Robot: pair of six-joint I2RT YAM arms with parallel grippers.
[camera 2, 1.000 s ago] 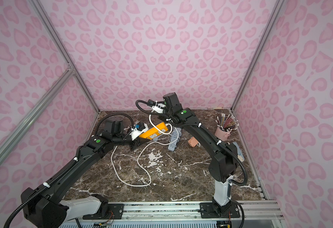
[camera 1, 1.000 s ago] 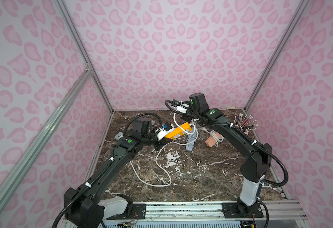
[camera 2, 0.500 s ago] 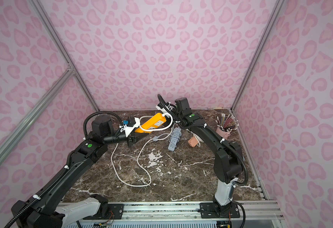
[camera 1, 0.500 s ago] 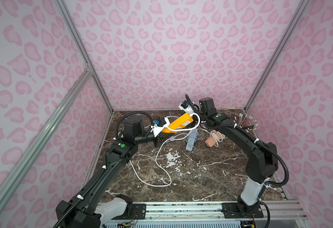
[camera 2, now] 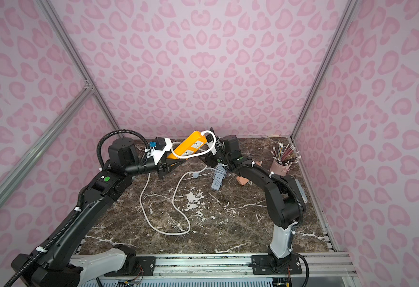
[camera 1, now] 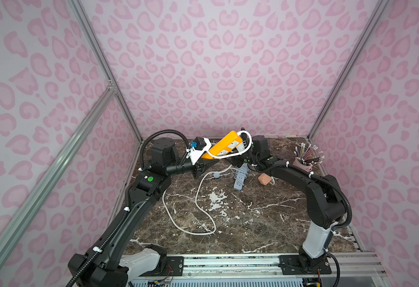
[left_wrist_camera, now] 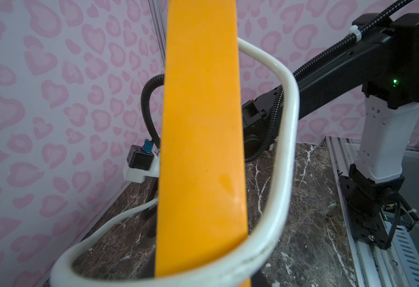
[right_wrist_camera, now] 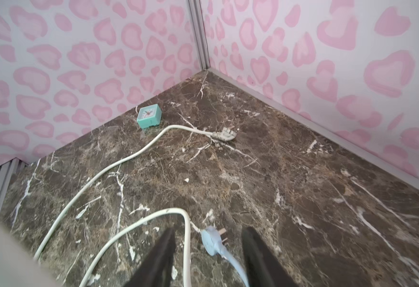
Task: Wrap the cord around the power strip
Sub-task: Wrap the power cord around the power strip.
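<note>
The orange power strip (camera 1: 224,145) (camera 2: 189,146) is held tilted above the marble table, and my left gripper (camera 1: 204,159) is shut on its lower end. Its white cord (camera 1: 204,206) bends round the raised far end, runs back along the strip (left_wrist_camera: 201,149) as a loop (left_wrist_camera: 285,149), then trails over the table. The cord's white plug (right_wrist_camera: 224,135) lies on the table near the back wall. My right gripper (camera 1: 238,159) (right_wrist_camera: 208,231) hangs just beyond and below the strip's far end. It is open, with a stretch of cord (right_wrist_camera: 187,238) running loosely between its fingers.
A blue-grey power strip (camera 1: 239,180) lies under the right gripper, its plug (right_wrist_camera: 211,242) just below the jaws. A small pink block (camera 1: 264,179) and a cup of pencils (camera 1: 303,164) stand at the back right. A teal clock (right_wrist_camera: 150,115) sits by the left wall.
The left gripper raised and turned the strip a little. The right gripper carried the cord round the strip's far end, let it go, opened and dropped lower.
</note>
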